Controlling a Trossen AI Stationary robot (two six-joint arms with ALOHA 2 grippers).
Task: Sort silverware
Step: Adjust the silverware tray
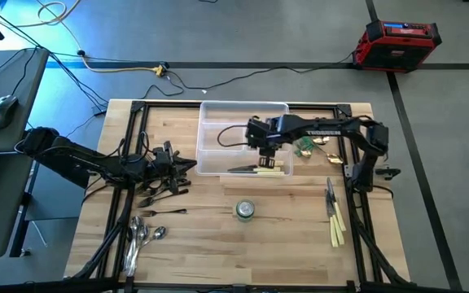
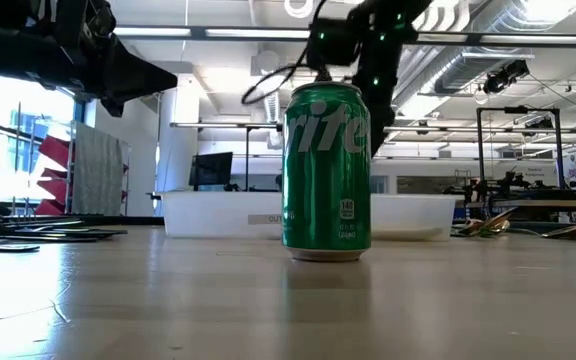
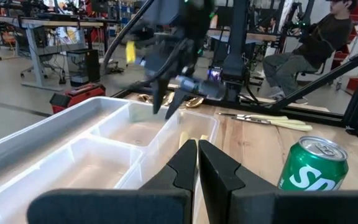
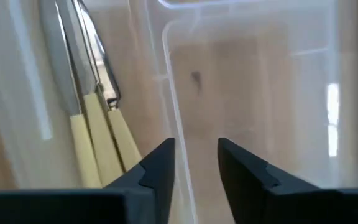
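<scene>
Cream-handled knives [image 4: 98,140] lie flat in the near compartment of the clear divided tray [image 1: 218,114]; the high view shows them at the tray's near wall [image 1: 255,170]. My right gripper [image 4: 196,155] hangs open above the tray, pointing steeply down, with nothing between its fingers; the high view shows it over the tray's right part [image 1: 269,157]. My left gripper [image 1: 190,166] waits shut and level just left of the tray. Dark forks [image 1: 159,195] and shiny spoons [image 1: 141,234] lie on the table at the left. More cream-handled knives [image 1: 333,213] lie at the right.
A green soda can [image 1: 244,210] stands upright on the table in front of the tray. Green-handled pieces with gold ends [image 1: 306,146] lie just right of the tray. Black frame rails [image 1: 137,146] run along the table's sides. A seated person [image 3: 303,43] is beyond the right edge.
</scene>
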